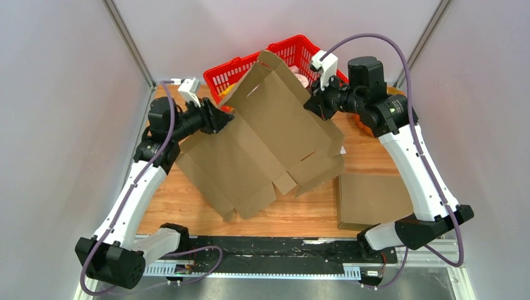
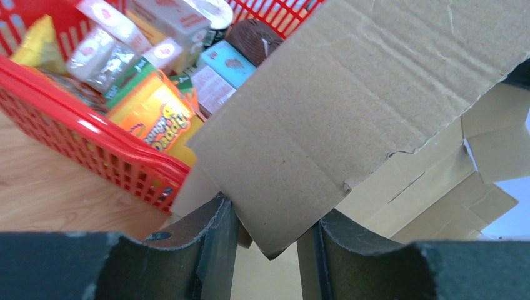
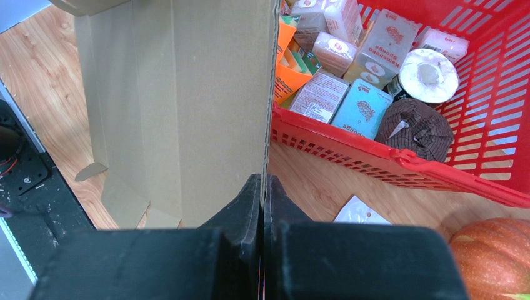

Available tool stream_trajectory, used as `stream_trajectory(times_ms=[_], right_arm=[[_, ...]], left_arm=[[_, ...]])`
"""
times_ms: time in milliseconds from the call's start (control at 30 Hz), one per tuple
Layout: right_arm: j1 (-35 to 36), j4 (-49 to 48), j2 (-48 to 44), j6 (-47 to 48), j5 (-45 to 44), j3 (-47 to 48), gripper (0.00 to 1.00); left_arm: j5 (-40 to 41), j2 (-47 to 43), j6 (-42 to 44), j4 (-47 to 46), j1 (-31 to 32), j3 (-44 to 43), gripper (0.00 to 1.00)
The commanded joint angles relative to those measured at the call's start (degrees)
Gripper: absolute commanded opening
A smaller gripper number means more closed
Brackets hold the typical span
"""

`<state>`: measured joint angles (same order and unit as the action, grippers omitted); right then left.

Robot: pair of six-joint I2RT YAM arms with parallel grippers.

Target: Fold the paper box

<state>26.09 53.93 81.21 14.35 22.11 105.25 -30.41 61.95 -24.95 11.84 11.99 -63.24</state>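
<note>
The paper box (image 1: 269, 137) is a brown cardboard blank, partly opened, held tilted above the table between both arms. My right gripper (image 1: 312, 103) is shut on its thin right edge; in the right wrist view the jaws (image 3: 262, 181) pinch the panel (image 3: 187, 94) edge-on. My left gripper (image 1: 219, 119) is at the box's upper left side. In the left wrist view its fingers (image 2: 212, 237) stand apart, and a corner of a cardboard flap (image 2: 350, 94) pokes down between them without being clamped.
A red basket (image 1: 290, 50) full of packaged goods stands at the back, right behind the box. A second flat cardboard piece (image 1: 372, 197) lies at the front right. An orange pumpkin (image 3: 494, 250) and a small white packet (image 3: 362, 212) lie near the right gripper.
</note>
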Motion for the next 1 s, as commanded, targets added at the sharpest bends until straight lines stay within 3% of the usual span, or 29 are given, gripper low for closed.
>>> stream_trajectory(times_ms=[0, 133, 233, 433, 567, 633, 667, 767, 967], right_arm=[[0.0, -4.3, -1.7, -2.1, 2.5, 0.2, 0.00], [0.0, -4.8, -2.1, -2.9, 3.4, -0.6, 0.00], [0.1, -5.8, -2.8, -3.4, 4.0, -1.7, 0.00], [0.2, -5.4, -3.8, -1.7, 2.3, -3.1, 0.00], [0.5, -8.0, -5.9, -0.6, 2.6, -6.3, 0.00], [0.5, -8.0, -6.2, -0.2, 4.1, -7.1, 0.00], [0.7, -8.0, -6.5, 0.0, 4.3, -7.3, 0.00], [0.8, -7.7, -6.4, 0.2, 4.1, -7.2, 0.00], [0.9, -7.6, -5.4, -0.3, 4.3, -5.6, 0.00]], left_arm=[[1.2, -0.3, -2.3, -6.0, 3.8, 4.4, 0.44], [3.5, 1.5, -4.1, -11.6, 5.5, 9.0, 0.53], [3.5, 3.4, -3.3, -9.8, 5.7, 8.6, 0.57], [6.2, -8.1, -0.8, -2.1, 5.8, 5.3, 0.59], [-0.8, -5.6, -2.9, 1.9, 5.9, -10.3, 0.56], [-3.9, 0.0, -4.9, 7.3, 6.7, -19.1, 0.40], [-3.3, 6.0, -4.1, 10.8, 8.8, -29.3, 0.37], [5.4, 13.3, -2.1, 19.1, 11.6, -41.7, 0.31], [11.9, 26.1, -4.2, 24.8, 12.3, -56.4, 0.18]])
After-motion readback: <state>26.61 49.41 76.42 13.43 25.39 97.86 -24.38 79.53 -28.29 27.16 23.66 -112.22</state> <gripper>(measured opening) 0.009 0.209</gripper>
